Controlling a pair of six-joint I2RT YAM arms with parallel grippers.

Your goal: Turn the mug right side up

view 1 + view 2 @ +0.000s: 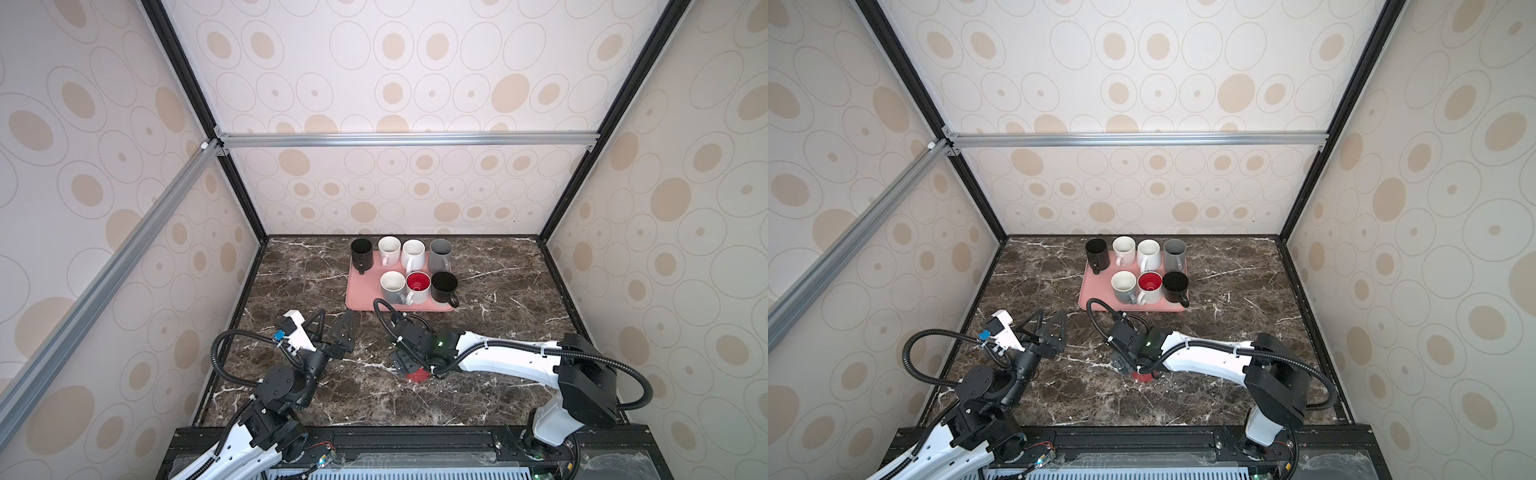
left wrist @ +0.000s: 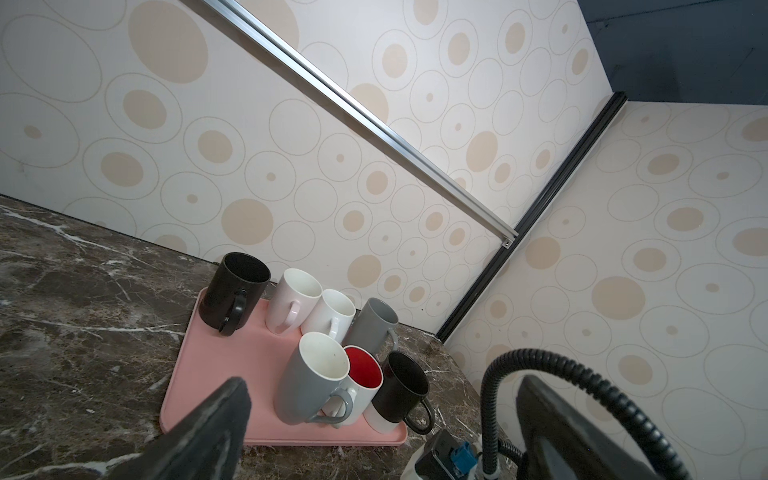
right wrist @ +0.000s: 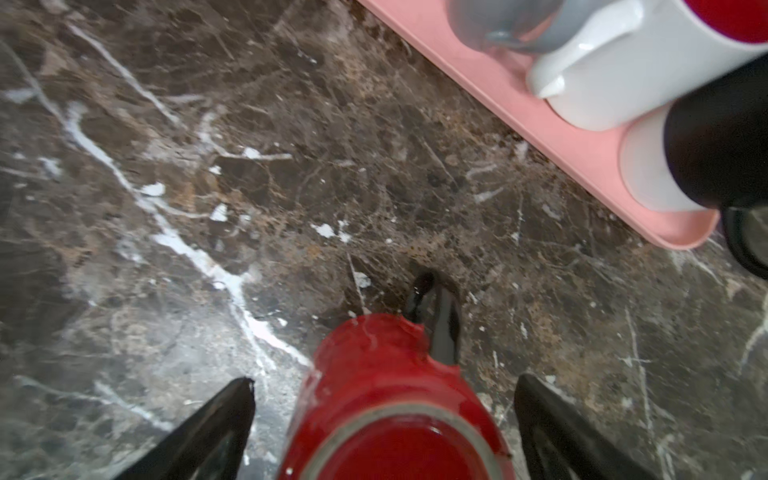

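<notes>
A red mug with a black handle stands upside down on the marble table, its ringed base facing up. My right gripper is open right above it, one black finger on each side of the mug body and a gap on both sides. In both top views the right wrist covers most of the mug, and only a red edge shows. My left gripper is open and empty, off to the left of the mug and in front of the tray's near left corner.
A pink tray sits at the back middle of the table with several upright mugs on it: black, white, grey and a white one with a red inside. The tray's near edge lies just beyond the red mug. Patterned walls enclose the table.
</notes>
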